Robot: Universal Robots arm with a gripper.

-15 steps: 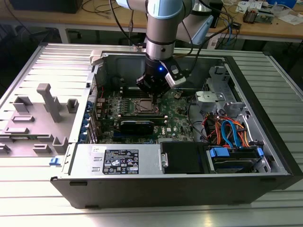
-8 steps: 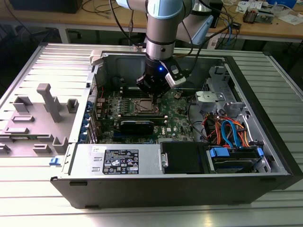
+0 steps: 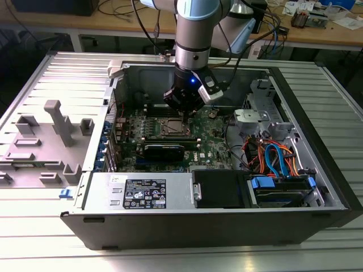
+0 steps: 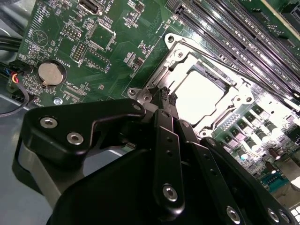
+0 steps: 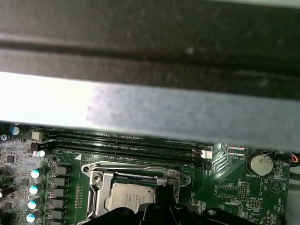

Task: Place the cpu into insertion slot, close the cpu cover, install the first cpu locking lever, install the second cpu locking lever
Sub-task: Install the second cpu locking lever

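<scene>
The cpu [image 4: 201, 91] is being held flat in its socket beneath the cpu cover [image 4: 176, 54]; the gripper [image 4: 171, 115] fingers are being kept closed together, empty.

The cpu [image 4: 202, 92] lies in its socket under the cpu cover [image 4: 174, 57] on the motherboard [image 3: 212, 148]. The gripper [image 4: 169, 107] hangs just above the socket's edge.

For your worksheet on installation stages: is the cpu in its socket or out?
In: the cpu lies flat inside the socket, framed by the cpu cover.

Silver-grey arm [image 3: 191, 34] with pale blue joint caps; black screw-studded fingers [image 4: 166, 154].
</scene>
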